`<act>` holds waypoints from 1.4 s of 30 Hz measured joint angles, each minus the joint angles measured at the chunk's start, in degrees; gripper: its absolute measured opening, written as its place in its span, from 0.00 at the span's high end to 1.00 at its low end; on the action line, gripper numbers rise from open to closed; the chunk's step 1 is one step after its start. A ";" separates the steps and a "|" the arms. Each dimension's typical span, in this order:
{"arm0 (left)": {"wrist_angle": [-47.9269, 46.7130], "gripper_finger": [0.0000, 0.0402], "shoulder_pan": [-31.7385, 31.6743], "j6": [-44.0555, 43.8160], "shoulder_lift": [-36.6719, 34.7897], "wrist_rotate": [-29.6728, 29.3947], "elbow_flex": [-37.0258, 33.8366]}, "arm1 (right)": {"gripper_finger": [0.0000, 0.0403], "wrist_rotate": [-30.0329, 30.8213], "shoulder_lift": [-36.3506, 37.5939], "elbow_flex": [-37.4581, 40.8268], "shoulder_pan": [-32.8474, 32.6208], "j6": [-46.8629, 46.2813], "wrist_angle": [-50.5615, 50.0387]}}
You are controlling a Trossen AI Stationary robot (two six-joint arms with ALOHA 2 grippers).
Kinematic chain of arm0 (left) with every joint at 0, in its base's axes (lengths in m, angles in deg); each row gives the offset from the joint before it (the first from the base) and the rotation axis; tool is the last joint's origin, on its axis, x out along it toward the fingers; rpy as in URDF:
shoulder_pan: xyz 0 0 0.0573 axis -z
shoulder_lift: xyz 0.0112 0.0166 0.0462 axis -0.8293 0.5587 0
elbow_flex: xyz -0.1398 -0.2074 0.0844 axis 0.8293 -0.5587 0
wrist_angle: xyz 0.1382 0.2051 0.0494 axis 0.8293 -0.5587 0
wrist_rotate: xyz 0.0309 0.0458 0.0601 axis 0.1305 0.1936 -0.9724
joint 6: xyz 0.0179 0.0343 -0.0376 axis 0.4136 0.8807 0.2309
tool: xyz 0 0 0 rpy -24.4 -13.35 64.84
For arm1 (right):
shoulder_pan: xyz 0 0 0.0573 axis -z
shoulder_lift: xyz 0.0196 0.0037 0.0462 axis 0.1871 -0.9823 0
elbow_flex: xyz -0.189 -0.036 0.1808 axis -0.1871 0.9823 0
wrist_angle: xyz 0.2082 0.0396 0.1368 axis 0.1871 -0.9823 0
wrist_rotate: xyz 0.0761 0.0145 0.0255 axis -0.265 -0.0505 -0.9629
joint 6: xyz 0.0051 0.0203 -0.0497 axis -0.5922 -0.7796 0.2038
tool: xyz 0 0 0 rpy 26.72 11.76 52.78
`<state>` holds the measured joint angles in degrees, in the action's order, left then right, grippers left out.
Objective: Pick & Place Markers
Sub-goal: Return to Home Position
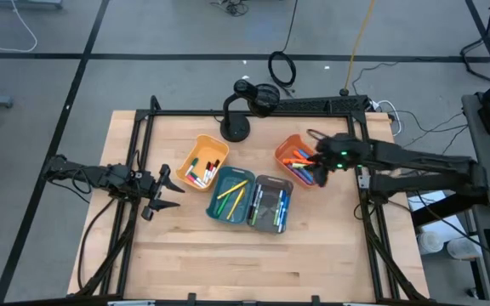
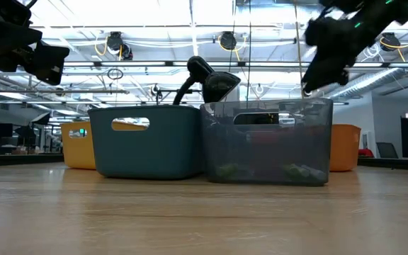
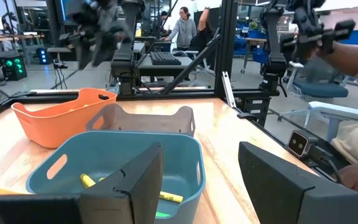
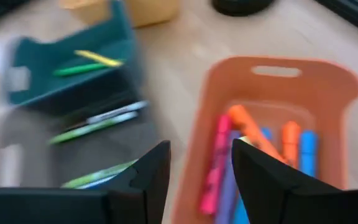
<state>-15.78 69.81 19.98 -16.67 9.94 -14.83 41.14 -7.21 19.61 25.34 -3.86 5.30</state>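
many markers under right gripper (parted)

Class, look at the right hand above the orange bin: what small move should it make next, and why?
Probably lift the right hand straight up and clear of the orange bin. Its fingers stand open with nothing between them, and every marker in view already lies in a bin, so nothing seems left to pick.

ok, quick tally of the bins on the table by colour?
Yellow bin: 1
Teal bin: 1
Grey bin: 1
Orange bin: 1
Total: 4 bins
The markers inside them overlap too much to give a reliable count.
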 joint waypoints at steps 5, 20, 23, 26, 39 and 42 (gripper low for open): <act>0.00 0.47 0.00 0.00 0.00 0.00 -0.01 | 0.61 -6.84 12.47 0.00 -0.04 -1.75 -3.94; -0.01 0.47 0.01 0.00 -0.01 0.00 -0.01 | 0.61 -1.87 46.54 24.90 -0.04 1.77 14.46; 0.00 0.47 0.00 0.00 0.00 0.00 0.00 | 0.61 -1.57 49.60 31.00 -0.05 5.32 23.36; 0.00 0.47 0.00 0.00 -0.01 0.00 -0.01 | 0.61 -0.18 50.29 35.57 -0.05 8.34 32.27; -0.02 0.47 0.02 0.00 0.00 0.00 -0.01 | 0.61 -0.27 49.57 41.69 -0.04 14.82 38.67; -0.04 0.47 0.02 0.00 0.00 -0.02 0.01 | 0.61 -0.25 49.50 41.70 -0.04 15.52 35.26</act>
<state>-15.83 69.83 19.98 -16.67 9.92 -14.82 40.89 42.29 61.31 25.30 11.65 40.56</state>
